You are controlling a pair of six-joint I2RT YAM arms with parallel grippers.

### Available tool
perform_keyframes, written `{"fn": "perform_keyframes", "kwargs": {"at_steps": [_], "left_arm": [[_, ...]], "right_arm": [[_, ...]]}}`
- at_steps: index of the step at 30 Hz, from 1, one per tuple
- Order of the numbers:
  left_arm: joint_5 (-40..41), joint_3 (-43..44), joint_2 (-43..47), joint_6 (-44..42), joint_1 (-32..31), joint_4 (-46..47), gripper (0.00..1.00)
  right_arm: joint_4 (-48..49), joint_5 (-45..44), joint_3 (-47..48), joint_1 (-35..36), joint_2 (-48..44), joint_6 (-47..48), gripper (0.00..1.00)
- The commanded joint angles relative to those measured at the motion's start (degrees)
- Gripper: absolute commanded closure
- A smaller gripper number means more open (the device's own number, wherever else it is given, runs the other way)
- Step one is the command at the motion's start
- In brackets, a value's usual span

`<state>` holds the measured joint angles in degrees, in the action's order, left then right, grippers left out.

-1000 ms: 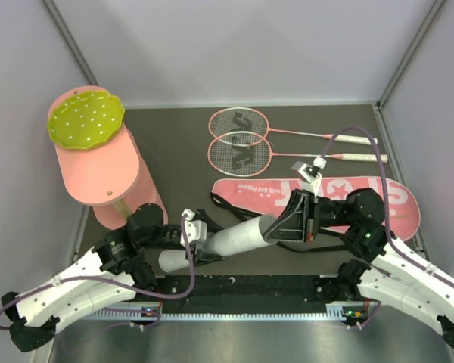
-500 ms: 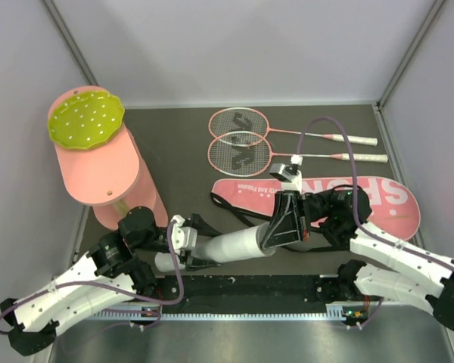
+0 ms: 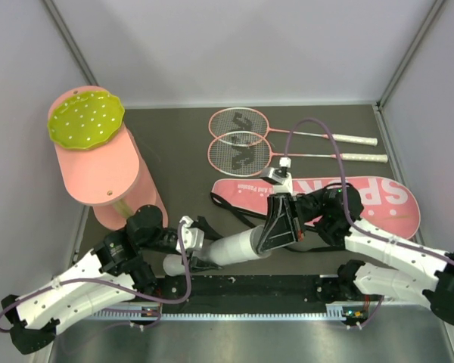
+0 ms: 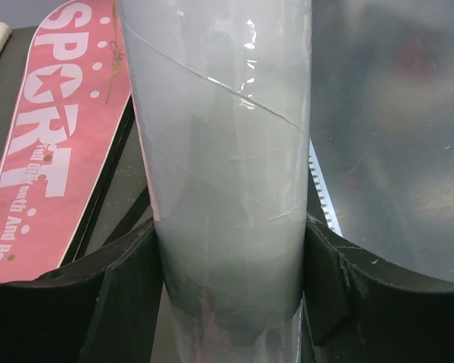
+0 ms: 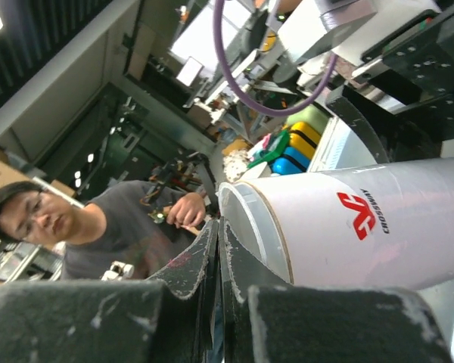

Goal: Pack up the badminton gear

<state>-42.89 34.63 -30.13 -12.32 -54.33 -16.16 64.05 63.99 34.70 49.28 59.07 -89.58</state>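
Note:
My left gripper (image 3: pixel 191 253) is shut on the white tube (image 3: pixel 231 248), which lies slanted above the table's near edge. In the left wrist view the tube (image 4: pixel 227 151) fills the gap between both black fingers (image 4: pixel 129 295). My right gripper (image 3: pixel 276 227) is shut, with its tips against the tube's open end. In the right wrist view its fingertips (image 5: pixel 219 242) press together beside the tube's rim (image 5: pixel 246 208). Two pink rackets (image 3: pixel 242 121) (image 3: pixel 240 155) lie at the back. The pink "SPORT" bag (image 3: pixel 378 198) lies behind my right arm. No shuttlecocks show.
A big pink cylinder (image 3: pixel 106 174) with a yellow-green dotted disc (image 3: pixel 85 119) stands at the left. A white toothed strip (image 3: pixel 250 291) runs along the near edge. The bag's black strap (image 3: pixel 231 208) trails in front of the bag. Grey walls enclose the table.
My right gripper has moved left and nearer along with the tube's open end, uncovering more of the bag's lettering. My left gripper still holds the tube and has shifted slightly.

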Motion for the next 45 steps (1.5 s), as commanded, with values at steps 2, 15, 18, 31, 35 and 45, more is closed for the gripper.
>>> {"fn": "perform_keyframes", "kwargs": {"at_steps": [2,15,18,31,35,45], "left_arm": [[-6.3,7.4,1.5,-8.4,-1.0,5.3,1.0],[-11.5,16.5,-6.3,-17.2,-1.0,-10.5,1.0],[-10.8,18.3,-8.7,-18.3,-1.0,-13.1,1.0],[0.4,17.2,-9.4,-11.5,-1.0,-2.5,1.0],[-2.6,15.5,-8.8,-12.0,-1.0,-1.1,1.0],[11.7,6.2,-4.0,-3.2,-1.0,12.2,1.0]], "right_arm": [[-44.6,1.0,6.8,0.3,-2.3,24.7,0.97],[-99.7,0.4,26.5,0.6,9.4,57.5,1.0],[-105.0,-4.3,29.0,0.7,11.0,61.3,1.0],[-98.2,-15.9,30.7,9.8,11.4,54.8,1.0],[-96.0,-17.5,30.5,9.9,9.5,55.9,1.0],[-97.2,-38.7,35.0,9.3,3.4,59.5,0.89]]}}
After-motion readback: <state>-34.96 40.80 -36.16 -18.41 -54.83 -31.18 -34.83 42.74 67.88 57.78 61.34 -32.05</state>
